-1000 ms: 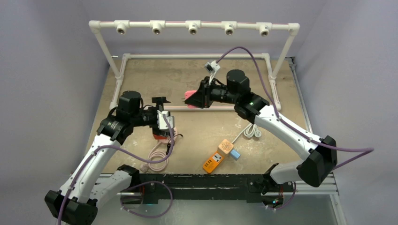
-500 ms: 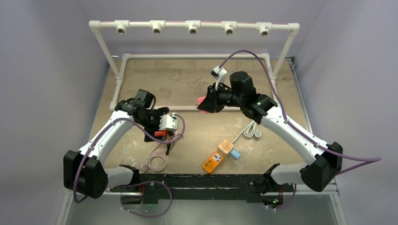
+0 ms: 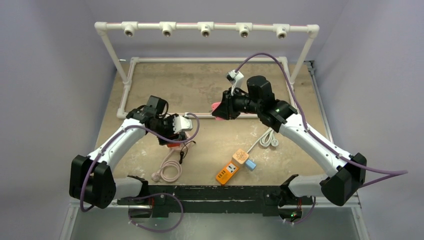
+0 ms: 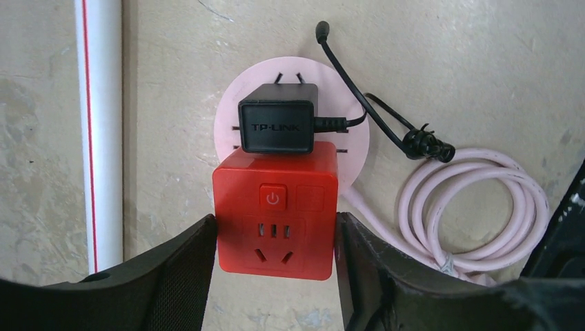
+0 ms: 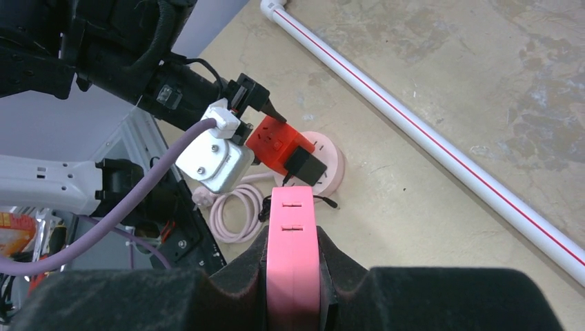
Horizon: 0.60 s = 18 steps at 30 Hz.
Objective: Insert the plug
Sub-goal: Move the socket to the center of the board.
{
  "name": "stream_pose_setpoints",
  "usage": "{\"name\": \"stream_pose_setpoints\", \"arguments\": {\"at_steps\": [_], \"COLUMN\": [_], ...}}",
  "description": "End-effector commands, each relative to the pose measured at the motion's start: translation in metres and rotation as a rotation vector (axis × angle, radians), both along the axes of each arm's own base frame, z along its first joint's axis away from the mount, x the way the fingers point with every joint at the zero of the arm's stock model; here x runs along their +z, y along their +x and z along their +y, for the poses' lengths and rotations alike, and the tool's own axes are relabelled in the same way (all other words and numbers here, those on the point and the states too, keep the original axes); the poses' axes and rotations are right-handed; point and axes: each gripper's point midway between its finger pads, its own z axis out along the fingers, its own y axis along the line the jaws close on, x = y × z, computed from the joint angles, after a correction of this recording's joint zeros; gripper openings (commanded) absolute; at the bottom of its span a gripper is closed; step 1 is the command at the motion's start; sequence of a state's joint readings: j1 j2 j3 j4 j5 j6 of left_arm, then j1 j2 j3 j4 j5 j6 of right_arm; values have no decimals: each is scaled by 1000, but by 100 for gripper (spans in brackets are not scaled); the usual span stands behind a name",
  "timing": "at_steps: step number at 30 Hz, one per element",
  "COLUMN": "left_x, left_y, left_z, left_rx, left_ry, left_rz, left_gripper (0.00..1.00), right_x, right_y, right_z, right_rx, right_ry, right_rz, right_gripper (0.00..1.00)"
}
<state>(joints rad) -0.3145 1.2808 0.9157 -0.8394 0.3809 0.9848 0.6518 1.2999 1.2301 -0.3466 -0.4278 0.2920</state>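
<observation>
We judge the task to be at an early stage: both pieces are in hand, but no insertion can be confirmed. The left tool [image 4: 274,224] is lowered over the red cube socket [image 4: 276,207], and its fingers [image 4: 186,262] stand against the cube's two opposite sides, so we read it as closed on the cube. The cube sits on the pink round base [image 4: 227,117] on the bench [image 3: 200,80], left of centre. A black adapter [image 4: 277,127] sits flush against the cube's far face, over the same base. We cannot tell whether the cube's own pins are seated in the base, because its underside is hidden. A pale pink cable coil [image 4: 476,207] lies just beside the base. The right tool [image 5: 293,245] is clamped on a pink block [image 5: 293,227] with two slots on its upper face. It holds the block above the bench, apart from the cube and pointed toward it. We cannot tell from these views which piece serves as the plug. What remains, in our estimate, is to bring the held piece to its mating socket, align the pins, press it home and release.
</observation>
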Motion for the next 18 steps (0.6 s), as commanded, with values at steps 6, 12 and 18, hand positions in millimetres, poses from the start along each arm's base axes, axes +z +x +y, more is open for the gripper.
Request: {"name": "stream_pose_setpoints", "arguments": {"at_steps": [6, 12, 18], "left_x": [-28, -18, -15], "left_y": [-5, 26, 31], "left_z": [-42, -70, -100], "left_rx": [213, 451, 610], "left_ry": [-47, -167, -224], "left_rz": [88, 124, 172], "left_gripper": [0, 0, 0], "right_x": [22, 16, 11], "right_y": [17, 31, 34], "right_z": [-12, -26, -31], "right_rx": [-26, -56, -74], "right_ry": [21, 12, 4], "right_rz": [-84, -62, -54], "right_gripper": [0, 0, 0]}}
